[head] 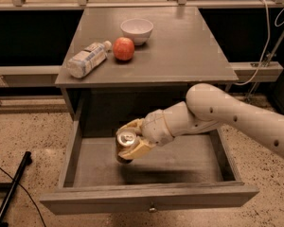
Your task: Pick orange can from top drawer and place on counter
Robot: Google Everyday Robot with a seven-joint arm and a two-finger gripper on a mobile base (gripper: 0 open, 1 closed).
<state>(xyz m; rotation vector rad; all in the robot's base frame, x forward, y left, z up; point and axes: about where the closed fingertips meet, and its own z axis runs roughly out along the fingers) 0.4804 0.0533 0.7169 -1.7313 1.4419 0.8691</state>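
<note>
The top drawer [146,200] is pulled out wide under the counter [180,46]. My gripper [131,139] reaches in from the right and is shut on the orange can [125,145]. The can shows its silver top and pull tab and hangs tilted above the drawer floor, left of centre, with its shadow below it. My cream fingers [137,150] clasp the can's sides. The counter lies above and behind the can.
On the counter stand a white bowl [137,30], a red-orange apple [124,48] and a clear plastic bottle [87,58] lying on its side at the left. Cables [270,46] hang at the right. A black rod [12,190] lies on the floor at left.
</note>
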